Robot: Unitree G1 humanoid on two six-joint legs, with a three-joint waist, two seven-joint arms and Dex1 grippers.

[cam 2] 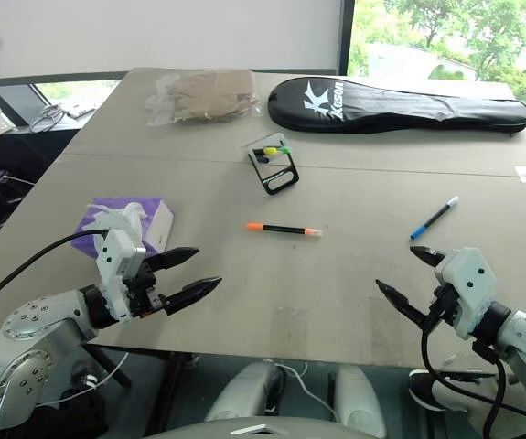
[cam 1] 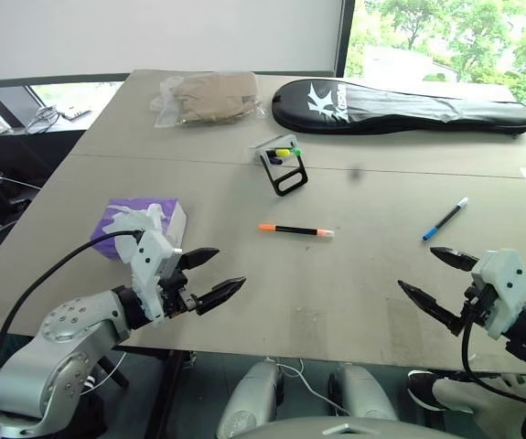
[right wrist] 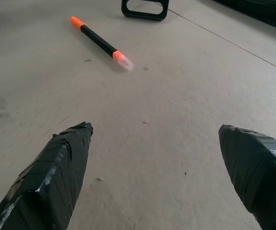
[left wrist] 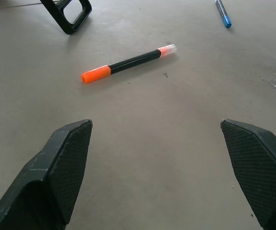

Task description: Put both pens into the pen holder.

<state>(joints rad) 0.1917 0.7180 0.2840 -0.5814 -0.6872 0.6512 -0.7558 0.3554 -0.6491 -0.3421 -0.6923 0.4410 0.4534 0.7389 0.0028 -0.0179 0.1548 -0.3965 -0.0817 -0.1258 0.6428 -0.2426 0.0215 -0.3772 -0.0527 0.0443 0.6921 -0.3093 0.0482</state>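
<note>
Right, I have the left gripper and the right gripper hovering over the table's near edge, jaws spread wide, holding nothing. The black pen lies flat mid-table, at about one o'clock from the left gripper. The blue pen lies at twelve o'clock from the right gripper. The pen holder stands at twelve o'clock beyond the black pen.

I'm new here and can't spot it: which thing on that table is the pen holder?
Start at the long black racket bag lying along the far side of the grey table. Just in front of its left end stands the pen holder, a small black open-frame stand. It alone has a clear top showing yellow and green bits, unlike the flat pens nearer the robot.
</note>
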